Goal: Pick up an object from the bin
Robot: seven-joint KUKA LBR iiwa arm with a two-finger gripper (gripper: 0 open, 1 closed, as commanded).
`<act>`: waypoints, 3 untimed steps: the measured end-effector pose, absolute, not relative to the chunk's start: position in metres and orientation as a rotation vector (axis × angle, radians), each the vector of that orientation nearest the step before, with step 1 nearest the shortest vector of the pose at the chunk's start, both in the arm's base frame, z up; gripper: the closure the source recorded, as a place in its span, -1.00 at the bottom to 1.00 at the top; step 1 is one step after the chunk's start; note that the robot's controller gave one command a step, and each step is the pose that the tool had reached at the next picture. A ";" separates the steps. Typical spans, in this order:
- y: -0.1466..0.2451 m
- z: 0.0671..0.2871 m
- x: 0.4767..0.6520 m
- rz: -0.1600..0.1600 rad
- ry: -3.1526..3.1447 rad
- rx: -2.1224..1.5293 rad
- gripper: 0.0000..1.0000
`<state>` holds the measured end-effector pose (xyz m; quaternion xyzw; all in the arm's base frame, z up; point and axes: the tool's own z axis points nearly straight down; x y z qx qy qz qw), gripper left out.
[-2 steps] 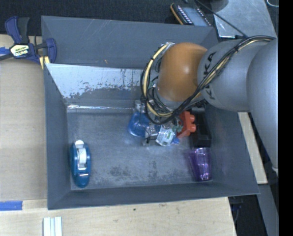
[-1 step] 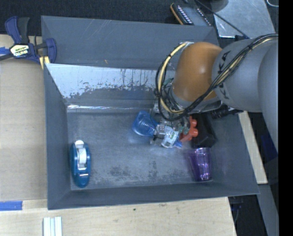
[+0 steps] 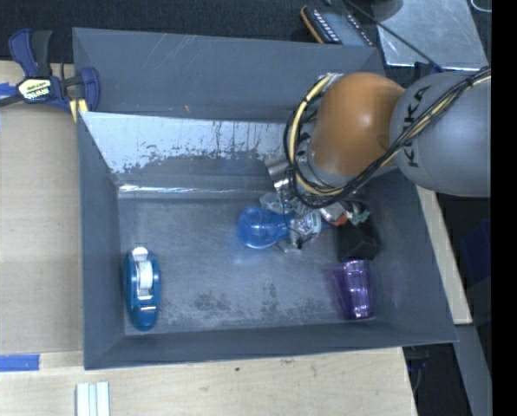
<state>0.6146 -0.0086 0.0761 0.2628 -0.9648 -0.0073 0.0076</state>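
The grey metal bin (image 3: 198,276) has a mostly bare floor, which leaves me room to come in low. My gripper (image 3: 295,224) sits near the centre, just beside a round blue thing (image 3: 257,230) at its nine o'clock, likely my pick; how wide it stands I cannot tell. A purple cup (image 3: 355,289) lies apart at five o'clock.
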 end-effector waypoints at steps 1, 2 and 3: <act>-0.009 0.076 0.615 -0.023 -3.016 0.821 1.00; -0.032 0.147 0.564 -0.026 -2.973 0.969 1.00; -0.032 0.147 0.564 -0.026 -2.973 0.968 1.00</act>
